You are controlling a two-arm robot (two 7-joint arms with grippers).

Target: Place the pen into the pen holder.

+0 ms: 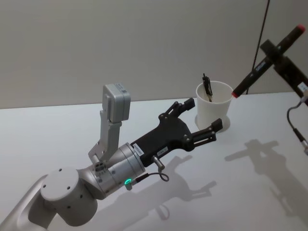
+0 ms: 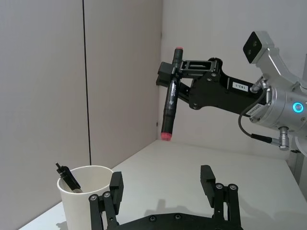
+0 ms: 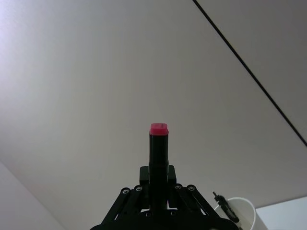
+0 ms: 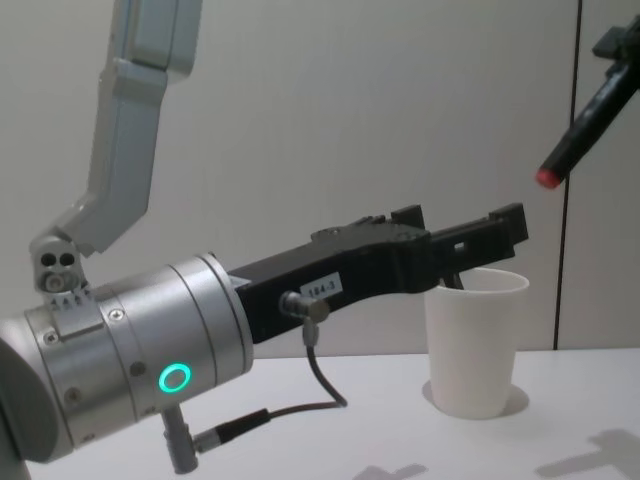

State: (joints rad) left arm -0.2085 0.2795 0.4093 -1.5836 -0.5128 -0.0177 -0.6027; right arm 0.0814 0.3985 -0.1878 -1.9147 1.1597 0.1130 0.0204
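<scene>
We note the left gripper [image 1: 204,114] spread wide just beside the pen holder [image 1: 213,111] near the desk's [image 1: 57,130] far edge (a black item [image 1: 207,87] already inside); above right, the right gripper [image 2: 173,73] pinches the pen [image 1: 267,60].

White table, bare wall, one dark line

A white table [image 1: 57,130] runs back to a plain pale wall [image 1: 96,48]. A thin black line [image 1: 262,29] runs down the wall on the right, behind the table's far edge; whether it is a cable or a seam cannot be told. Soft grey shadows [image 1: 250,154] lie on the table at the right. A small black item [image 1: 207,88] leans inside the cup [image 1: 211,115], its top poking above the rim; what it is cannot be told.
</scene>
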